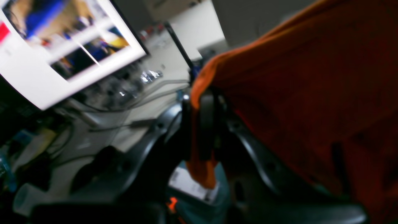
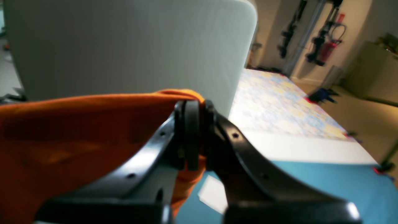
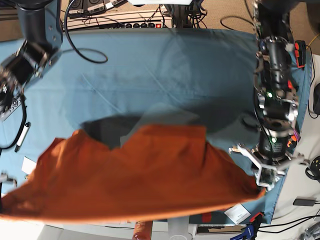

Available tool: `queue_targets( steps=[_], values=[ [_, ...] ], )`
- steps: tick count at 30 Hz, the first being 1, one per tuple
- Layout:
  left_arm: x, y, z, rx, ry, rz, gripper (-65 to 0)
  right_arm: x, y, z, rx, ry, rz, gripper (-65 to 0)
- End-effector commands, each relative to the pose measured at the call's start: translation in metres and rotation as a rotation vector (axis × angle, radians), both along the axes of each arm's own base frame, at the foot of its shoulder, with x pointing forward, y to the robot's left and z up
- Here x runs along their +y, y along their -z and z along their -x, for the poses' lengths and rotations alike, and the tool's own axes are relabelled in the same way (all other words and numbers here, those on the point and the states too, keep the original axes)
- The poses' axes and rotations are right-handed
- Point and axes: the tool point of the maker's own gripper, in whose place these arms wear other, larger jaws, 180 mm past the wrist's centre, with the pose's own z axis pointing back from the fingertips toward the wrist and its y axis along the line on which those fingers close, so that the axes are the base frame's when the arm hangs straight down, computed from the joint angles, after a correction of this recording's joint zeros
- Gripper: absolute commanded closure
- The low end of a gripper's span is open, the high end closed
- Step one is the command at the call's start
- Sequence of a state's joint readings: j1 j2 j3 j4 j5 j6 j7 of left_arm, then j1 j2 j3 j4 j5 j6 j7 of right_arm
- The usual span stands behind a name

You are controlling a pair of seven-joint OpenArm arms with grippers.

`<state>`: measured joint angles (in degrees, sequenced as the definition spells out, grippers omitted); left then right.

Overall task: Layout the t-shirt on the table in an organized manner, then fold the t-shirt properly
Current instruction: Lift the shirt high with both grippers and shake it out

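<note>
1. A bright orange t-shirt (image 3: 145, 175) is stretched wide in the air above the near half of the table (image 3: 165, 65), which is covered in blue-teal cloth.
2. The shirt casts a dark shadow on the table just behind its raised far edge.
3. The left gripper (image 1: 199, 124) is clamped tight on one edge of the t-shirt (image 1: 298, 93); a strip of orange cloth hangs down between its black jaws.
4. The right gripper (image 2: 194, 137) is likewise pinched closed on the opposite edge of the t-shirt (image 2: 77, 130), with cloth bunched over its tips.
5. Seen from the base view, the left gripper (image 3: 261, 184) sits at the shirt's right corner, near the table's right edge.
6. A pen (image 3: 22, 136) lies on the table by its left edge, beyond the shirt.
</note>
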<state>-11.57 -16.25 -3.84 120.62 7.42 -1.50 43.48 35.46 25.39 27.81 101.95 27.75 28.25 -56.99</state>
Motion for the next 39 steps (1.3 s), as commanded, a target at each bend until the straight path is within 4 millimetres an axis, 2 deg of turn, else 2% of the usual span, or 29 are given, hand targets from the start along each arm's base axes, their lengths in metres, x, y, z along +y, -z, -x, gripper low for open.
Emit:
queue_targets(
  steps=[1,4,7,10,12,15,18,20,21,23,26,29,33,39],
  values=[
    [0.018,-0.011,0.001,-0.021,-0.074,-0.011,0.0,-0.008,-0.028,0.002,-0.064,0.035,0.009,0.0],
    [0.038,-0.006,0.006,-0.007,-0.140,0.016,0.0,0.005,-0.046,0.001,-0.094,-0.001,0.024,0.0],
    [0.062,-0.002,0.014,0.003,-0.204,0.027,0.0,0.019,-0.065,0.012,-0.153,-0.018,0.066,0.0],
    [0.090,-0.013,0.021,-0.043,-0.259,0.058,0.0,0.029,-0.077,0.023,-0.189,-0.020,0.105,0.0],
    [0.101,-0.020,0.023,-0.055,-0.229,0.069,0.0,0.026,-0.076,0.022,-0.186,-0.008,0.114,0.0],
    [0.121,-0.021,0.032,-0.041,-0.231,0.154,0.0,0.016,-0.063,0.011,-0.143,0.000,0.051,0.0],
    [0.120,-0.035,0.039,-0.091,-0.170,0.193,0.0,0.046,-0.054,0.007,-0.102,-0.159,0.067,0.0],
    [0.120,-0.055,0.040,-0.184,-0.142,0.191,0.0,0.061,-0.056,0.003,-0.112,-0.203,0.105,0.0],
    [0.121,-0.058,0.039,-0.191,-0.139,0.185,0.0,0.067,-0.055,-0.002,-0.105,-0.203,0.128,0.0],
    [0.123,-0.051,0.038,-0.141,-0.148,0.190,0.0,0.083,-0.051,-0.012,-0.061,-0.214,0.160,0.0],
    [0.122,-0.039,0.040,-0.073,-0.161,0.207,0.0,0.122,-0.036,-0.020,0.009,-0.302,0.239,0.0],
    [0.118,-0.045,0.049,-0.095,-0.164,0.189,0.0,0.145,-0.034,-0.018,0.017,-0.316,0.313,0.0],
    [0.123,-0.061,0.061,-0.134,-0.213,0.129,0.0,0.154,-0.046,-0.014,-0.056,-0.319,0.227,0.0],
    [0.141,-0.072,0.081,-0.162,-0.270,0.132,0.0,0.132,-0.045,-0.007,-0.097,-0.299,0.056,0.0]
  ],
)
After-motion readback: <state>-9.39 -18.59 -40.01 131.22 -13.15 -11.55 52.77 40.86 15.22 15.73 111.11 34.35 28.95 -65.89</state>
